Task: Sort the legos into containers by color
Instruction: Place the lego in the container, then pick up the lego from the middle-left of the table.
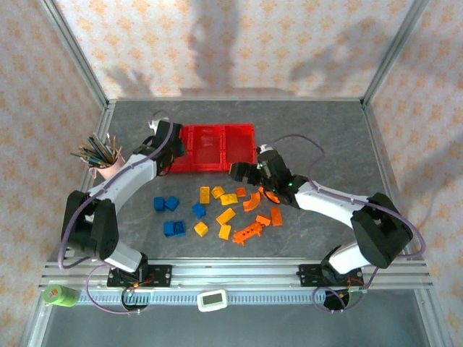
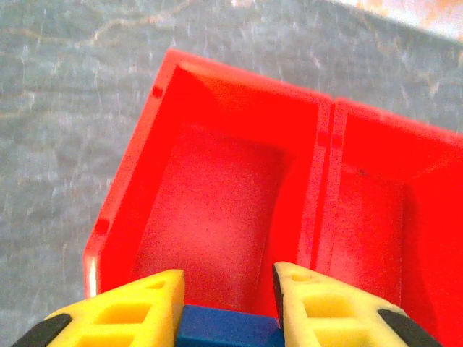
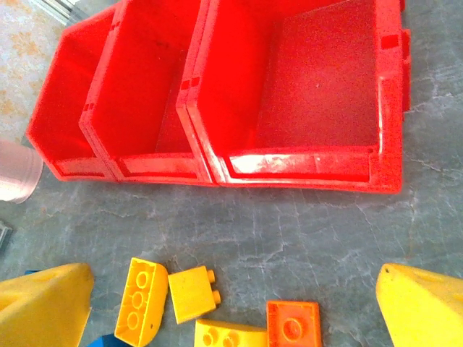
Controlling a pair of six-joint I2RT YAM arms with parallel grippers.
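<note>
The left jaws pinch a blue brick [image 2: 228, 329] and hang over the end bin of the red containers [image 1: 217, 148], the one toward the table's left edge, placed so the brick can drop inside. The right jaws stand spread wide just short of the containers' near wall, above the loose legos [image 1: 228, 199] mid-table, apparently ready to pick the next one.
</note>
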